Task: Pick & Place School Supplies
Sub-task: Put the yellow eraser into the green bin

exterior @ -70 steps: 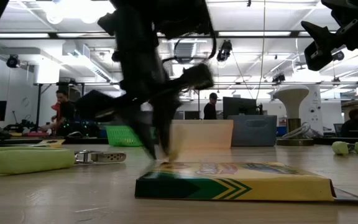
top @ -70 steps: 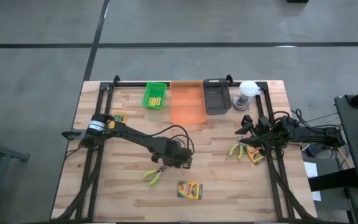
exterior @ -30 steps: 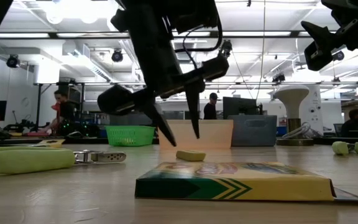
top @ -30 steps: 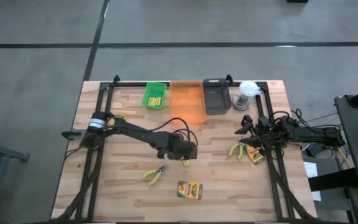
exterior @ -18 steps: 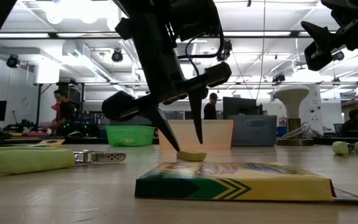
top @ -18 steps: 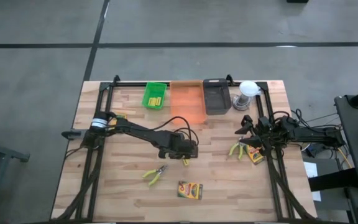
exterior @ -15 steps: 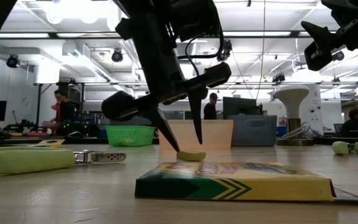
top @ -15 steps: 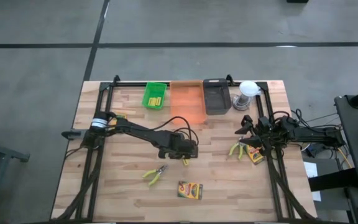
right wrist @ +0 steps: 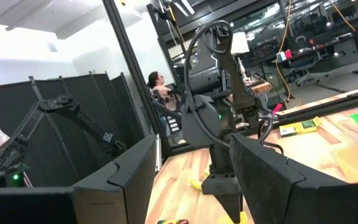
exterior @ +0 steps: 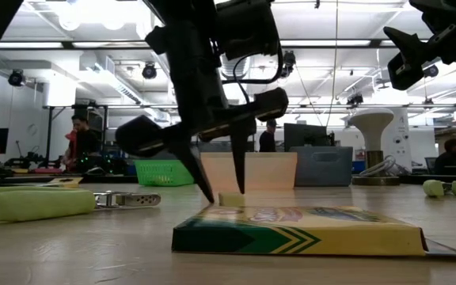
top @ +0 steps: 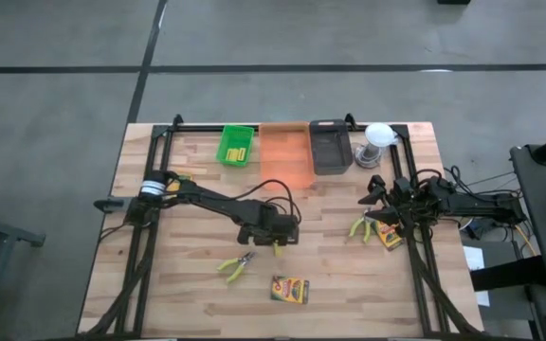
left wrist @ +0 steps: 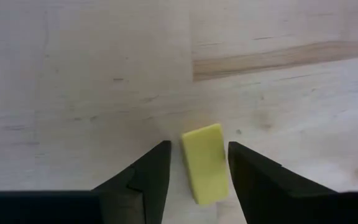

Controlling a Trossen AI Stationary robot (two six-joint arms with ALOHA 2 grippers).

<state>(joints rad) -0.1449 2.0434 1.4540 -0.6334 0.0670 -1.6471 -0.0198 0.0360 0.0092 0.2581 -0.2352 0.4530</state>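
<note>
Lying between the spread fingers of the left claw [left wrist: 194, 163], a yellow block [left wrist: 204, 163] rests untouched on the table [left wrist: 73, 74]

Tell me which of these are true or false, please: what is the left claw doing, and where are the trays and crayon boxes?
1. The left gripper straddles a yellow block with open fingers. True.
2. The block is lifted off the table. False: it lies on the wood.
3. The green tray holds yellow pieces. True.
4. A crayon box sits inside the orange tray. False: it lies on the table, near the front edge.
</note>
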